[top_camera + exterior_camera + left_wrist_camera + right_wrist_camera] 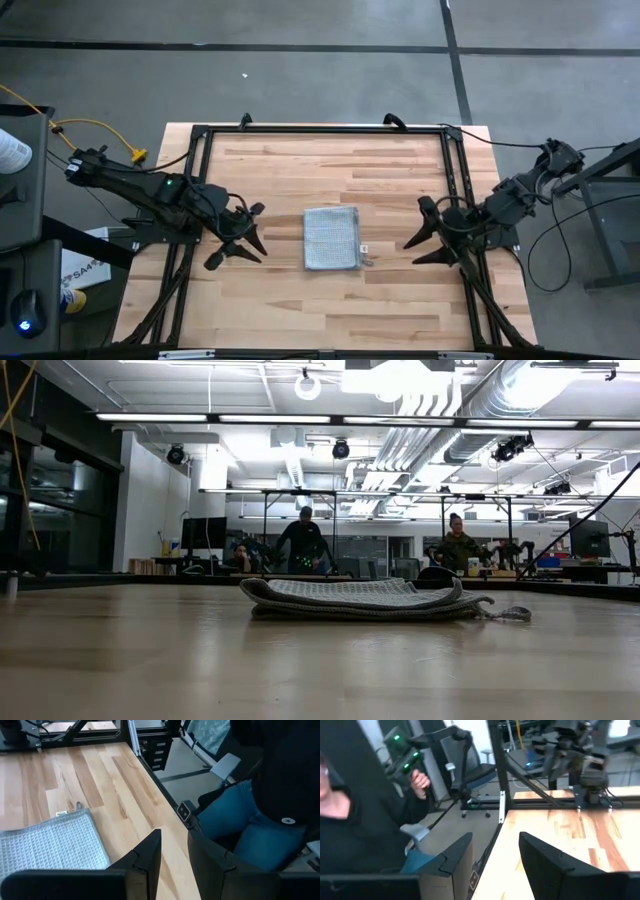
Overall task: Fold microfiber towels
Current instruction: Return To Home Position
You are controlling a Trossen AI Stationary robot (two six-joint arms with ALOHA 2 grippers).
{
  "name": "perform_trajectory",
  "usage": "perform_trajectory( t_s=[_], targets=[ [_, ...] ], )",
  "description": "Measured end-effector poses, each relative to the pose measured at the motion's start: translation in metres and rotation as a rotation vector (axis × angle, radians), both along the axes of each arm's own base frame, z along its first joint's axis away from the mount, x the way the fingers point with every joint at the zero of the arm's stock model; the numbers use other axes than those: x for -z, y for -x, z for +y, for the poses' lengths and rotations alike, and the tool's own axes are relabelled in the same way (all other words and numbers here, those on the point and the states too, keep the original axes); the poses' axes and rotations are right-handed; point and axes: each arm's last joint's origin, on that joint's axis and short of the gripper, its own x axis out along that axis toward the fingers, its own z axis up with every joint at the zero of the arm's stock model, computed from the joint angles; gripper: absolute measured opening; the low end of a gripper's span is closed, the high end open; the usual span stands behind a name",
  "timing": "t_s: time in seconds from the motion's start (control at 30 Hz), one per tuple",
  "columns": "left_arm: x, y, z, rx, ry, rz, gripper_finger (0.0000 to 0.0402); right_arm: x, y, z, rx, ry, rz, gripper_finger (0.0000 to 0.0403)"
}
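Wooden tabletop (300, 310), busy workshop behind it with people at far benches. On the left, the left gripper (250, 236) hangs spread and empty, pointing at the folded microfiber towel (331, 238), which lies flat mid-tabletop, nearly square, tag edge rightward. It sits between the arms, neither clearly nearer, and the right gripper (415, 232) is also spread, empty and apart from the cloth.
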Motion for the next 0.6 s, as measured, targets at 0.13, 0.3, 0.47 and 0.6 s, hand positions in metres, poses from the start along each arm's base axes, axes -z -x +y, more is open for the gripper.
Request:
perform_trajectory(
  t_s=[0.13, 0.3, 0.47, 0.6],
  targets=[
    [0.001, -0.001, 0.0, 0.0, -0.002, 0.008, 0.0097, 0.002, -0.002, 0.004, -0.045, 0.03, 0.003, 0.0153],
    [0.001, -0.001, 0.0, -0.011, 0.018, 0.021, 0.0097, 0.007, -0.009, 0.007, -0.039, 0.054, 0.022, 0.0153],
    [0.001, -0.001, 0.0, -0.011, 0.018, 0.017, 0.0097, 0.009, -0.013, 0.01, -0.052, 0.059, 0.03, 0.0153],
    [0.001, -0.001, 0.0, -0.011, 0.018, 0.016, 0.0097, 0.012, -0.016, 0.013, -0.056, 0.067, 0.043, 0.0153]
  ],
)
